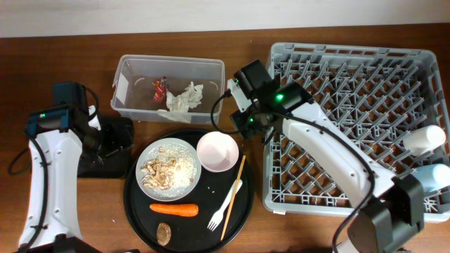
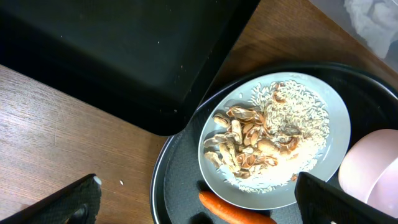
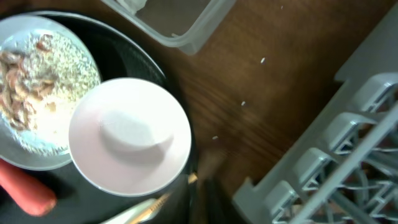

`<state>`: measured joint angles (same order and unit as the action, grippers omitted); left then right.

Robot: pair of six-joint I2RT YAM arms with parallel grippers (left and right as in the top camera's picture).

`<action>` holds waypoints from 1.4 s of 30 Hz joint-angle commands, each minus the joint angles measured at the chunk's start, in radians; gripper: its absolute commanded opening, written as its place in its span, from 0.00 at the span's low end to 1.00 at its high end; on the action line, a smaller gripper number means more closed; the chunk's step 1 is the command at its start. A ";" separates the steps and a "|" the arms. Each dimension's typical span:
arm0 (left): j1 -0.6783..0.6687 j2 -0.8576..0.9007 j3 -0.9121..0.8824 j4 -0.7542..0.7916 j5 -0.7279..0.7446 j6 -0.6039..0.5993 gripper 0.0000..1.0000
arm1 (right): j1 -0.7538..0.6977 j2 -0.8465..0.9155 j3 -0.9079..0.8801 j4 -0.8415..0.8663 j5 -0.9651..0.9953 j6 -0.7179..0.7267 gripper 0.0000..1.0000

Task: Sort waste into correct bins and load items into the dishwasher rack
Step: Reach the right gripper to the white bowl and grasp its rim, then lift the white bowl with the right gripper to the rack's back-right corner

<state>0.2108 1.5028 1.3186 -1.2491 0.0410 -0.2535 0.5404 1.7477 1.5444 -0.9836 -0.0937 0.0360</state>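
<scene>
Over the black bin (image 1: 88,167), left pincer (image 2: 198,186) wide open, right pincer (image 1: 247,125) beside bowl (image 1: 217,152)

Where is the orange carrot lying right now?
In the overhead view, the carrot lies on the round black tray, just below the white plate, left of the fork and above the brown lump.

Pale pink bowl (image 1: 217,152), orange carrot (image 1: 174,209), grey rack (image 1: 351,50)

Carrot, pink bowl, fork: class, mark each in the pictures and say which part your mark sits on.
carrot (image 1: 174,209), overhead view, middle of its length.
pink bowl (image 3: 129,135), right wrist view, centre of its inside.
fork (image 1: 215,221), overhead view, its tine end.
</scene>
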 commanded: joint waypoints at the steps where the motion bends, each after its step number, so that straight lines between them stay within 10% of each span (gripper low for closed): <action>1: 0.003 0.000 -0.006 -0.002 -0.003 0.012 0.99 | 0.007 0.007 -0.003 -0.018 -0.015 0.059 0.25; 3: 0.003 0.000 -0.006 -0.002 -0.003 0.012 0.99 | 0.010 0.037 -0.004 -0.018 -0.103 0.139 0.41; 17: 0.003 0.000 -0.006 -0.001 -0.003 0.012 0.99 | 0.010 0.206 -0.171 0.122 -0.137 0.303 0.39; 29: 0.003 0.000 -0.006 -0.001 -0.003 0.012 0.99 | 0.009 0.206 -0.220 0.189 -0.161 0.303 0.04; 42: 0.003 0.000 -0.006 -0.001 -0.003 0.012 0.99 | -0.011 -0.075 -0.116 0.094 0.060 0.230 0.04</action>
<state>0.2108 1.5028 1.3186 -1.2491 0.0410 -0.2535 0.5423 1.8088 1.3613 -0.8673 -0.1791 0.3077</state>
